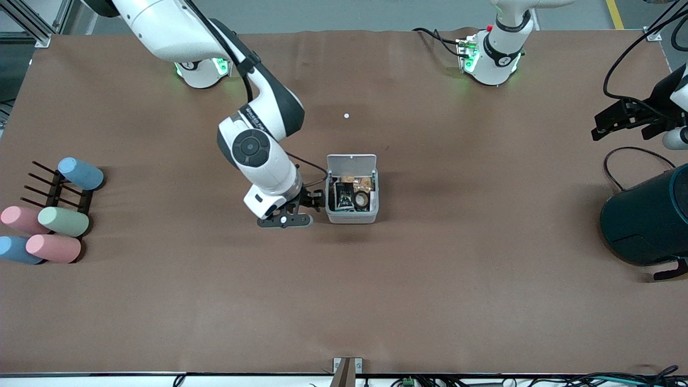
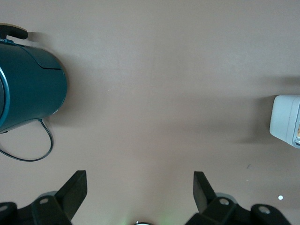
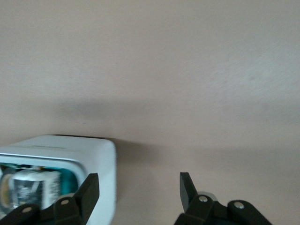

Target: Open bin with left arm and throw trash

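Bin [image 1: 352, 216] sits mid-table, lid [image 1: 352, 162] swung up and standing open on the edge nearer the robots' bases. Inside: black packet [image 1: 344, 195] and tape ring [image 1: 360, 200], side by side, on top of some brownish scraps.

Right gripper [image 1: 314, 205] is up in the air, just beside the bin on the side toward the right arm's end of the table. Fingers apart, nothing between them. The right wrist view shows the bin's rounded corner [image 3: 96, 161] next to one finger [image 3: 89, 192], and bare table between the two fingers.

Left gripper [image 1: 618, 121] waits up in the air at the left arm's end of the table, above the teal cylinder [image 1: 647, 217]. Fingers spread wide, empty; the left wrist view shows only table between them, cylinder [image 2: 28, 86] and bin corner [image 2: 286, 119] at the edges.

Small white dot [image 1: 346, 115] lies on the table, farther from the front camera than the bin.
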### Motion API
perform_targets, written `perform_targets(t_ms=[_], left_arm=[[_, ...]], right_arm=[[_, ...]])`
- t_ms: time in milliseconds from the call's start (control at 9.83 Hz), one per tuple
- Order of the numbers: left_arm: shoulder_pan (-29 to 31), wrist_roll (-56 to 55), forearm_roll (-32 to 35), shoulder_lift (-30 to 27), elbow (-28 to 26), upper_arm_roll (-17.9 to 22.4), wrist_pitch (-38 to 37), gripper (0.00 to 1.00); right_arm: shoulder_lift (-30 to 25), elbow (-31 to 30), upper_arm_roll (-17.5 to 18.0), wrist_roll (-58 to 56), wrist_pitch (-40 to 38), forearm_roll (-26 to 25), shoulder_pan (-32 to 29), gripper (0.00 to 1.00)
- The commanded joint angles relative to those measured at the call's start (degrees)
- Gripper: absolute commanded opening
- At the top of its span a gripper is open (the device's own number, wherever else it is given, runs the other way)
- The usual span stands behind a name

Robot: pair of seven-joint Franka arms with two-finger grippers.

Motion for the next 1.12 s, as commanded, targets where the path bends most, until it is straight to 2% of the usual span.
perform_targets(t_ms=[0,305,407,508,712,814,1017], left_arm=[[0.04,-0.34,-0.26,-0.56,-0.06,0.03,0.23,1.0],[-0.05,-0.35,-0.26,-0.48,0.03,0.03,0.23,1.0],[0.04,-0.26,-0.17,-0.39,0.12,0.03,0.23,1.0],[0.04,-0.34,-0.17,-0.48,0.03,0.03,0.23,1.0],[0.04,-0.7,-0.17,-0.65,0.12,0.03,0.23,1.0],[0.04,-0.7,-0.17,-0.74,0.03,0.03,0.14,1.0],[0.04,-0.61,0.0,-0.74,0.12,0.03,0.05,1.0]], right_arm=[[-3.47,-1.26,0.88,-10.23,-5.3,-1.01,-5.74,0.78],[-8.12,-2.06,0.71,-20.95,-10.66,-0.31,-11.46,0.78],[-10.58,-2.06,-0.6,-24.47,-14.08,0.47,-12.87,0.8],[-13.21,-2.06,-3.48,-27.81,-17.76,2.66,-13.4,0.82],[-18.22,-2.06,-11.64,-37.21,-22.79,7.06,-13.85,0.9],[-20.25,-2.15,-13.6,-37.86,-24.38,7.07,-14.63,0.98],[-24.55,-2.15,-15.37,-37.78,-30.0,6.9,-17.97,1.0]])
